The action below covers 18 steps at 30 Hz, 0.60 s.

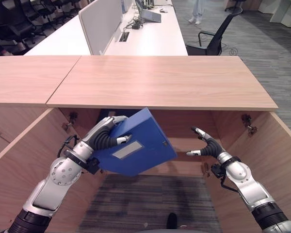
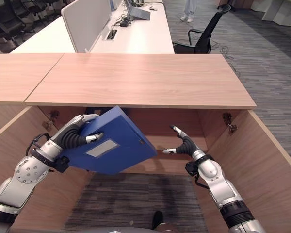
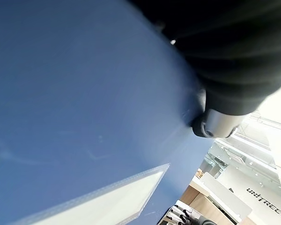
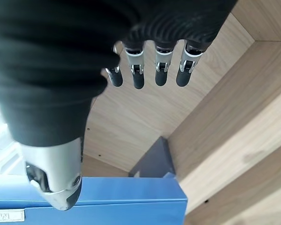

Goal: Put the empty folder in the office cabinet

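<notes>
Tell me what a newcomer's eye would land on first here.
The blue folder, tilted in front of the open wooden cabinet, gripped along its edge by the left hand. Next, the right hand, fingers straight and empty, just right of the folder. Behind the cabinet stand white desks and a black office chair.

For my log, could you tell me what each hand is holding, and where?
The left hand grips the blue folder at its upper left edge. The right hand is open, holding nothing.
</notes>
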Motion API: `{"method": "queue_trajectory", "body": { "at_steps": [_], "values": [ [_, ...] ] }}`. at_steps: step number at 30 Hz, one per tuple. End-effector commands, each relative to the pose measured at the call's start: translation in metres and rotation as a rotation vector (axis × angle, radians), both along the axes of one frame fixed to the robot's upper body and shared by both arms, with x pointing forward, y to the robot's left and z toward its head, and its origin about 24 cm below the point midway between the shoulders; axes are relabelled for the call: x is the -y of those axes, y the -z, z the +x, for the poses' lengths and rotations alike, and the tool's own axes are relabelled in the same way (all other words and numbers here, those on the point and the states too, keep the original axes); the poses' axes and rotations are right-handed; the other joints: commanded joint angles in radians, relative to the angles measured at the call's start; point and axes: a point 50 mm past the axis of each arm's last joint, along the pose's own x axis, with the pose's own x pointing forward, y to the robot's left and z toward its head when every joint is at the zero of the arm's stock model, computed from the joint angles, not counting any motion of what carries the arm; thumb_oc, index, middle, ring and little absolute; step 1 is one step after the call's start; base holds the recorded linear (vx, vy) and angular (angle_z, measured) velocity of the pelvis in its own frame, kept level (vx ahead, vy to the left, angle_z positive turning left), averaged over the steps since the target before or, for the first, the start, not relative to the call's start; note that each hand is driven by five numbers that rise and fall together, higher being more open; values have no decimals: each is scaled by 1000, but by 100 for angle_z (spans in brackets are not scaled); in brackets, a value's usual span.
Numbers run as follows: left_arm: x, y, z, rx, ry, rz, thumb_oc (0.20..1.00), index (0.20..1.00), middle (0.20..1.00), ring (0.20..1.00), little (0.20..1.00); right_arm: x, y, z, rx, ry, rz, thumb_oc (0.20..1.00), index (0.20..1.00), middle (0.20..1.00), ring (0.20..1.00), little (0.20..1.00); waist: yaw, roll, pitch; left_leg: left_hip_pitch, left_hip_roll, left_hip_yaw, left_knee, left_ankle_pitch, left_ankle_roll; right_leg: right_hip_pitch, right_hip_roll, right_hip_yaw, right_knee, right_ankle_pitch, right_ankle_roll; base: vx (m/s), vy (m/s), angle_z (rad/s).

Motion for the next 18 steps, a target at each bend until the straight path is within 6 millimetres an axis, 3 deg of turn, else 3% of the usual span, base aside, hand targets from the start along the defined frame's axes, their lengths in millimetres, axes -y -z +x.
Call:
{"method": "queue_trajectory", "body": {
  "at_steps": [1, 11, 18],
  "values": [
    [8, -29, -7, 129, 94, -37, 200, 200, 200, 200, 200, -26, -32, 9, 150, -113, 63, 1000, 1000, 1000, 1000, 1000, -6, -71, -34, -47, -28, 11, 1, -21, 18, 138, -37, 17, 0, -132, 118, 0, 0, 0],
    [42, -36, 6, 149, 236, -119, 200, 200, 200, 200, 200, -62, -25, 12, 89, -236, 179, 1000, 1000, 1000, 1000, 1000, -16, -77, -34, -52, -28, 17, 1, -13, 16, 130, -38, 19, 0, -126, 115, 0, 0, 0],
    [59, -39, 8, 147, 305, -158, 200, 200, 200, 200, 200, -74, -28, 14, 94, -281, 202, 1000, 1000, 1000, 1000, 1000, -23, -75, -34, -50, -27, 22, 1, -14, 16, 128, -39, 24, 0, -126, 115, 0, 0, 0]
  ]
}}
